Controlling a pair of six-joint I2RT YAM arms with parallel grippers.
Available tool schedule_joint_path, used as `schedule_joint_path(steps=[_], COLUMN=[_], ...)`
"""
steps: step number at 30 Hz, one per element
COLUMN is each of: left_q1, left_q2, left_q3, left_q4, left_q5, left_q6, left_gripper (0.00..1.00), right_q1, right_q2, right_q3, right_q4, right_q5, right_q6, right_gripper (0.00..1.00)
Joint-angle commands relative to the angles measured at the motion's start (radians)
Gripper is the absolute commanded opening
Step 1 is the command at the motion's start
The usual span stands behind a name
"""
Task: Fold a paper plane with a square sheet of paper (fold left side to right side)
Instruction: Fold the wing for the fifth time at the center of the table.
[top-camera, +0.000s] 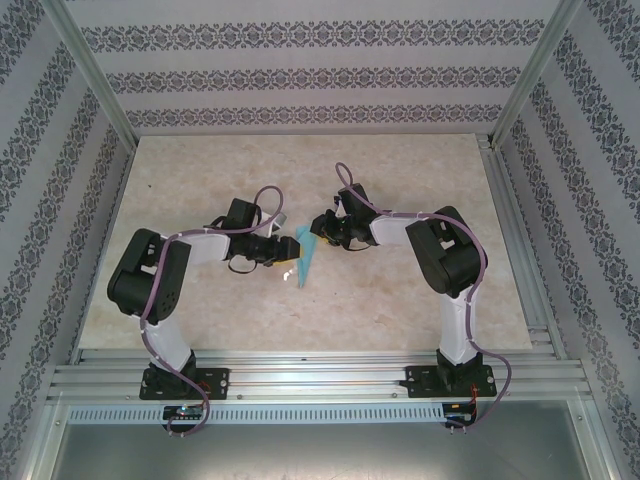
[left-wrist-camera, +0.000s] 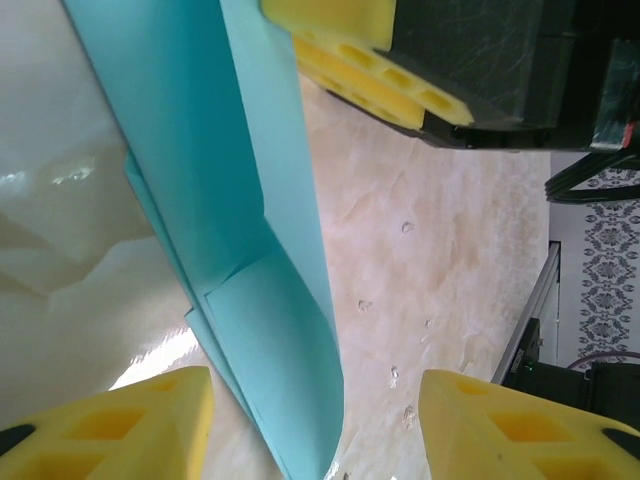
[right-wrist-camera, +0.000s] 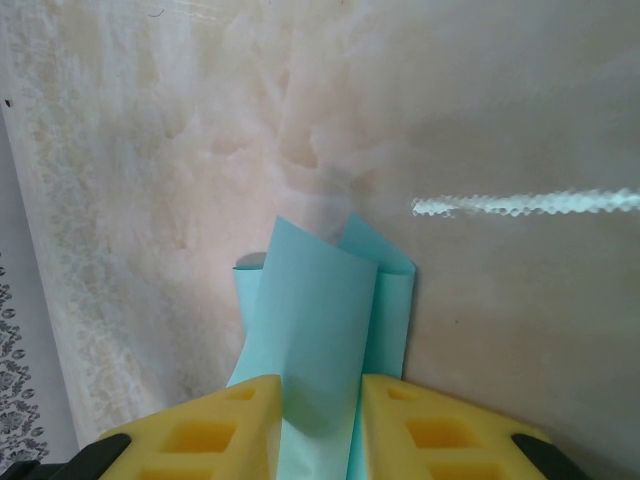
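Note:
The paper plane (top-camera: 306, 268) is a narrow folded dart of light-blue paper at the table's middle, one end lifted. My right gripper (top-camera: 322, 232) is shut on it. In the right wrist view the yellow pads (right-wrist-camera: 215, 430) pinch the paper plane (right-wrist-camera: 320, 300) between them, and its folded layers fan out beyond the tips. My left gripper (top-camera: 288, 247) sits right beside the paper on its left. In the left wrist view the left gripper (left-wrist-camera: 315, 400) is open with its fingers (left-wrist-camera: 130, 420) wide apart. The paper plane (left-wrist-camera: 230, 200) curves down between them, nearer the left finger.
The tabletop (top-camera: 400, 300) is pale and marble-patterned. Aluminium rails (top-camera: 320, 370) run along the near edge and the right side. Patterned walls enclose the table. The right gripper's yellow finger (left-wrist-camera: 370, 75) hangs close above the paper in the left wrist view.

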Motion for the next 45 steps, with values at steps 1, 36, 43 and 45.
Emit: schedule_joint_path(steps=[1,36,43,45], left_q1=[-0.025,-0.270,-0.275,-0.274], left_q2=[-0.090,0.042,0.067,0.072], left_q3=[-0.029,0.159,0.156,0.152], left_q4=[-0.080,-0.298,-0.297,-0.296], left_q5=[-0.081,-0.427,-0.442,-0.444], left_q6=[0.017,-0.018,-0.017,-0.017], left_gripper=[0.57,0.43,0.34,0.31], right_q1=[0.003,-0.003,-0.003,-0.003], right_q2=[0.041,0.043,0.045,0.044], right_q3=[-0.001,-0.011,-0.012,-0.012], right_q4=[-0.032,-0.027,-0.026,-0.027], right_q5=[0.018,0.016,0.018,0.015], right_q6=[-0.026,-0.033,-0.032,-0.032], right_gripper=[0.27,0.28,0.27,0.27])
